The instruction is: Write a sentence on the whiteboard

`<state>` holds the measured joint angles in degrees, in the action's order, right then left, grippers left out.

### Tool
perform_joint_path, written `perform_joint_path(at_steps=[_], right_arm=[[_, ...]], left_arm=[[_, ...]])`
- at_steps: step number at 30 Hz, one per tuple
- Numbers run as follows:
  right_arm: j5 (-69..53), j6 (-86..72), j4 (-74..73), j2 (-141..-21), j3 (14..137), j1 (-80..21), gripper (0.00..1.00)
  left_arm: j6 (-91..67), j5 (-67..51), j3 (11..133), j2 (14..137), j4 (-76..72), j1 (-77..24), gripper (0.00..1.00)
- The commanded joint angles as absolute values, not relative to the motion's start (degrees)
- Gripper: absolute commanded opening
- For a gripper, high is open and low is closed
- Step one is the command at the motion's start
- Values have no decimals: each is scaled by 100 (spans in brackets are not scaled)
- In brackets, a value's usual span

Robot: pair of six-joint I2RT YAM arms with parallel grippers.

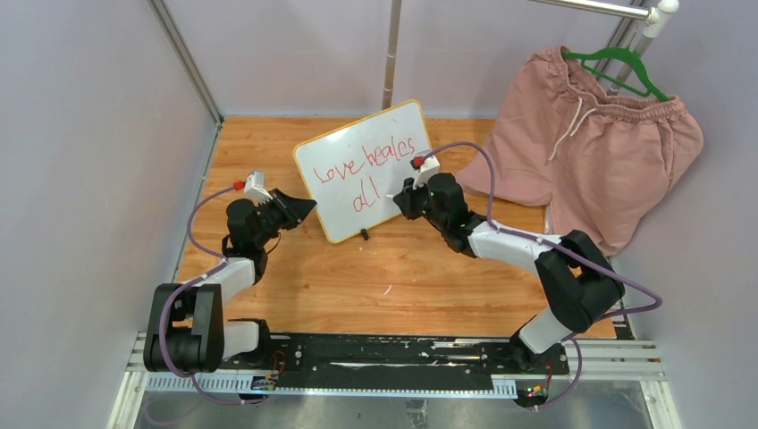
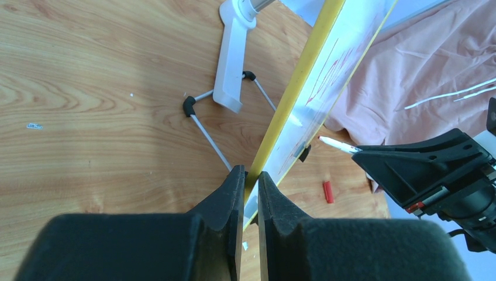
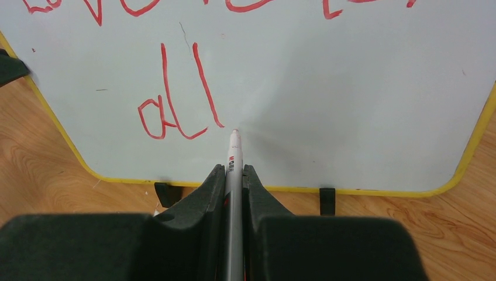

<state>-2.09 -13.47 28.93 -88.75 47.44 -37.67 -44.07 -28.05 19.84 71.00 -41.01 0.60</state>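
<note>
The whiteboard [image 1: 380,130] with its yellow frame stands tilted on the wooden table, resting on two black feet [image 3: 327,199]. The red sentence [image 1: 366,165] on it reads "love heales" over "all" [image 3: 175,99]. My left gripper [image 1: 308,207] is shut on the board's yellow edge [image 2: 298,76], with the jaws [image 2: 251,175] pinching it from both sides. My right gripper [image 1: 400,198] is shut on a silver marker [image 3: 234,158]. The marker tip hovers just off the board just right of the last "l".
Pink shorts [image 1: 599,134] hang from a green hanger [image 1: 617,63] at the back right. A rack's white foot [image 2: 231,58] and thin wire legs [image 2: 207,134] lie behind the board. A small red cap [image 2: 328,191] lies on the table near the board's foot.
</note>
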Motion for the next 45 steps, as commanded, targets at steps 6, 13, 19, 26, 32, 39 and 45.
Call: perform_joint_path(at_steps=[6, 13, 19, 26, 32, 39, 45], right_arm=[[-158, -1252, 2982, -8969, 5034, -3975, 0], [301, -1157, 2860, -8875, 4984, -3974, 0], [476, -1134, 2790, -8881, 4966, -3974, 0], [387, -1136, 2770, -8901, 4966, -3975, 0], [138, -1184, 2802, -8952, 4958, -3980, 0], [206, -1155, 2736, -8983, 5016, -3977, 0], [289, -1134, 2673, -9042, 5085, -3975, 0]], left_arm=[[-4386, -2742, 1936, 7013, -4148, 62, 0], [-4386, -2747, 1941, 7031, -4148, 57, 0], [-4386, -2742, 1934, 7018, -4148, 57, 0], [-4386, -2742, 1934, 7021, -4148, 62, 0], [-4395, -2743, 1942, 7014, -4148, 59, 0], [-4396, -2748, 1943, 7016, -4148, 62, 0], [-4395, -2751, 1942, 7011, -4153, 61, 0]])
